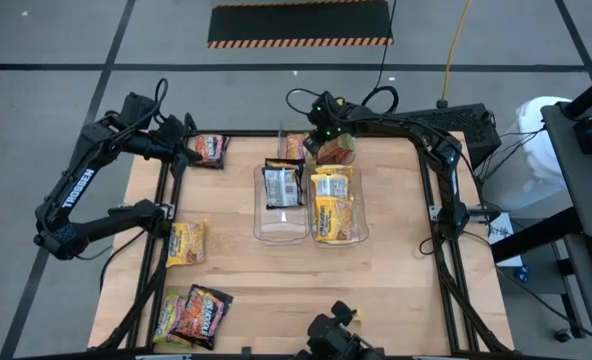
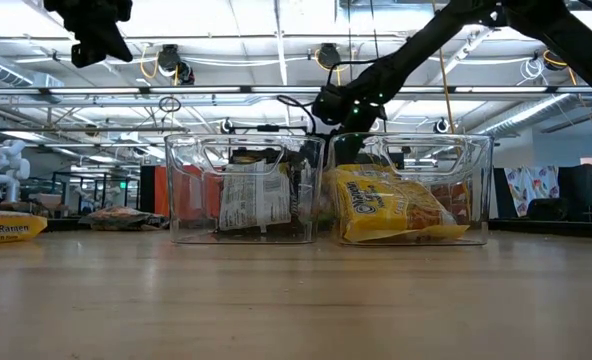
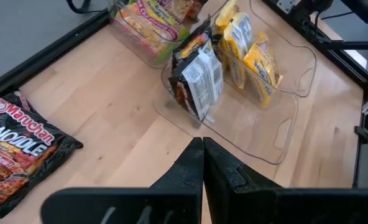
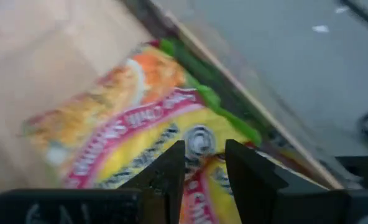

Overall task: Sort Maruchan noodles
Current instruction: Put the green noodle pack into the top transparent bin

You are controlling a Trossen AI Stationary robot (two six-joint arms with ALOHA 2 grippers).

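Observation:
Maruchan packets lie in clear bins at mid-table: dark ones (image 1: pixel 283 185) in the left bin (image 1: pixel 261 225), yellow ones (image 1: pixel 333 205) in the right bin (image 1: pixel 361 232), pink-green ones (image 1: pixel 338 150) in a bin at the far edge. My right gripper (image 1: pixel 322 133) hangs open over the pink-green packets (image 4: pixel 128 118), its fingers slanting down at the top one. My left gripper (image 3: pixel 202 163) is shut and holds nothing. It hovers at the far left beside a loose dark packet (image 1: pixel 211 150) that lies flat on the table. My right gripper's two fingertips (image 4: pixel 171 165) stand apart just over the top pink-green packet's printed face (image 4: pixel 199 140), coming slanting from above. The picture is blurred, and I cannot tell whether they touch it.
A loose yellow packet (image 1: pixel 187 242) lies flat at the left. Several dark and mixed packets (image 1: pixel 198 314) lie at the near left corner. A black frame (image 1: pixel 446 250) edges the table. Bare wood shows near the front and right.

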